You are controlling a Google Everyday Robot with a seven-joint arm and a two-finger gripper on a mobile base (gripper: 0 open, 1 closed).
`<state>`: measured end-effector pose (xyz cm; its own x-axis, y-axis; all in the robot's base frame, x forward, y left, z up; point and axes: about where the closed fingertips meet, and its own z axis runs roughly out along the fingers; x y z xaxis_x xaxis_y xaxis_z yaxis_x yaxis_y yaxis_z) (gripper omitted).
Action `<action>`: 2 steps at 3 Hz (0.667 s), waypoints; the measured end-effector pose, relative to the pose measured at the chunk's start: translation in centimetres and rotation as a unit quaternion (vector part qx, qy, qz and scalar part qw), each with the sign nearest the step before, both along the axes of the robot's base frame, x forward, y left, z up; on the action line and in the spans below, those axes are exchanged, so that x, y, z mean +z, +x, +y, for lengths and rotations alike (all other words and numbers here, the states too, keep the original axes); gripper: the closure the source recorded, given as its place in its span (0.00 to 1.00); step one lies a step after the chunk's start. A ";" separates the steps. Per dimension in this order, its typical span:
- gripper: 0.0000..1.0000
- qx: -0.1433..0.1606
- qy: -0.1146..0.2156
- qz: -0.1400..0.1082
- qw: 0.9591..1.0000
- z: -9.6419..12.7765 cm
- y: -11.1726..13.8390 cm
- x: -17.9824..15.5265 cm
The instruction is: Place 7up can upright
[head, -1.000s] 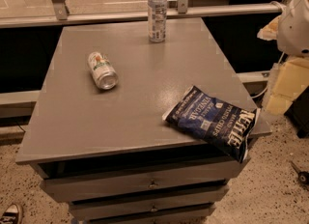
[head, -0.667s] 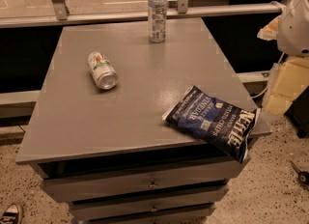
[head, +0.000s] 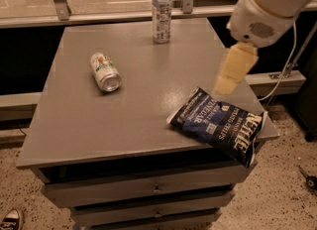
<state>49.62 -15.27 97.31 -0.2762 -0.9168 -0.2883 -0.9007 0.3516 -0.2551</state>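
Observation:
The 7up can lies on its side on the left half of the grey table top, its shiny end toward the front right. My gripper hangs from the white arm at the upper right. It is above the table's right side, just behind the chip bag, far to the right of the can and holding nothing.
A clear water bottle with a white cap stands upright at the table's back edge. A dark blue chip bag lies at the front right corner, overhanging the edge. Drawers are below the top. A shoe shows at the bottom left.
My arm has swung left from beyond the table's right edge to above its right side. The can, bottle and bag have not moved.

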 end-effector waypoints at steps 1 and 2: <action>0.00 -0.051 0.040 0.004 0.998 5.6 4.1 0.0; 0.00 -0.062 0.042 0.004 0.997 5.1 3.6 0.2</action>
